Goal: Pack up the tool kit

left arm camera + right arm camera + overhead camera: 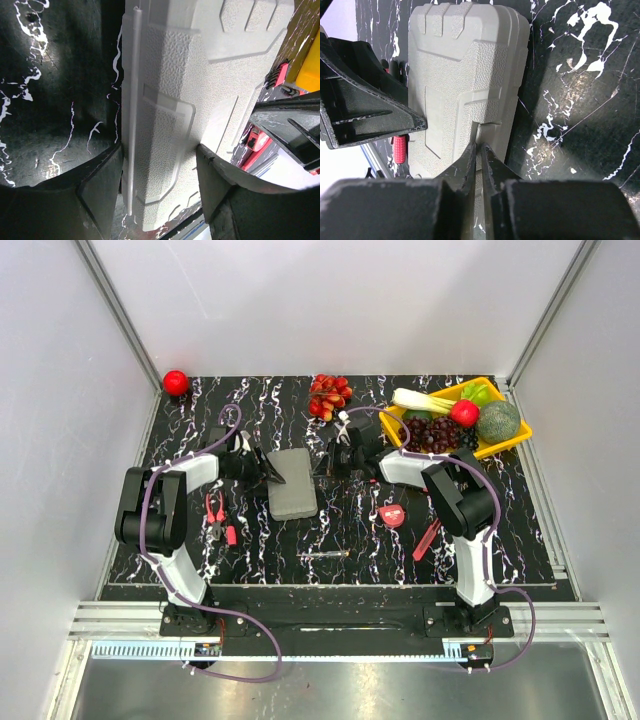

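The grey tool kit case (291, 490) lies closed in the middle of the table. My left gripper (268, 472) is at its left side, open, with its jaws (160, 170) over the case's (200, 75) long edge ridge. On the case's right side, my right gripper (322, 465) has its jaws nearly together (479, 146), tips at the latch step of the lid (460, 65). Loose on the table lie red-handled pliers (214, 510), a round red tape measure (393, 515), a thin screwdriver (325, 555) and a red knife (427, 538).
A yellow tray (517, 439) of fruit and vegetables stands at the back right. A bunch of small red-and-yellow fruits (330, 395) sits behind the case, and a red ball (176, 382) is in the back left corner. Metal rails frame the table.
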Controlling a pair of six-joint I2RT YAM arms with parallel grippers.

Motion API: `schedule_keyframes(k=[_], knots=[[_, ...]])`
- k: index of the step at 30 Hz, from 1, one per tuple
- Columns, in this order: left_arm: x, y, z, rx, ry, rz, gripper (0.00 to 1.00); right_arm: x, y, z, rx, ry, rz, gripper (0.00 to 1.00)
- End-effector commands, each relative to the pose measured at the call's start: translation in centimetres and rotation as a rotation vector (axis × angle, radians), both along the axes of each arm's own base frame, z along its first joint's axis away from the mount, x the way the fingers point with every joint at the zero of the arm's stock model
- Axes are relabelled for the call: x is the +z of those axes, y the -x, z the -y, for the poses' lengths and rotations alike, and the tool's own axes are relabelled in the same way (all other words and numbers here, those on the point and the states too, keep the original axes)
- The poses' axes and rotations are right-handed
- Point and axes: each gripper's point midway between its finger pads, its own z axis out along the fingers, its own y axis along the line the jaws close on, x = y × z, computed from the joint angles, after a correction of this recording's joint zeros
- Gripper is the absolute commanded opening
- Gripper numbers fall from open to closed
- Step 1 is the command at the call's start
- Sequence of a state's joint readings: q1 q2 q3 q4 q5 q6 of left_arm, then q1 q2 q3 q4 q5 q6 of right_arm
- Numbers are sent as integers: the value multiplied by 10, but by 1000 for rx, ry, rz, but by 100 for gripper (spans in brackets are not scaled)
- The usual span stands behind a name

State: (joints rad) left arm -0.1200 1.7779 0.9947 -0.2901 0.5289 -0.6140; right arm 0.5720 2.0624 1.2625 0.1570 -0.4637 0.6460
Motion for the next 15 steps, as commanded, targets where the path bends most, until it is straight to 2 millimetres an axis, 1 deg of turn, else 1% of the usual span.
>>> schedule_keyframes(k=[1,3,6,11,15], knots=[[-36,19,-5,-2,-75,-104,61,-34,16,0,32,68,-59,13],[-37,19,-6,0,-79,-106,61,-40,14,5,17,121,-58,14],[-41,23,-7,20,-78,-134,60,-55,10,24,-34,258,-55,14],[-45,33,-9,62,-84,-189,49,-73,6,53,-112,456,-41,13],[-53,43,-23,84,-170,-239,37,-80,5,75,-163,612,-15,9]])
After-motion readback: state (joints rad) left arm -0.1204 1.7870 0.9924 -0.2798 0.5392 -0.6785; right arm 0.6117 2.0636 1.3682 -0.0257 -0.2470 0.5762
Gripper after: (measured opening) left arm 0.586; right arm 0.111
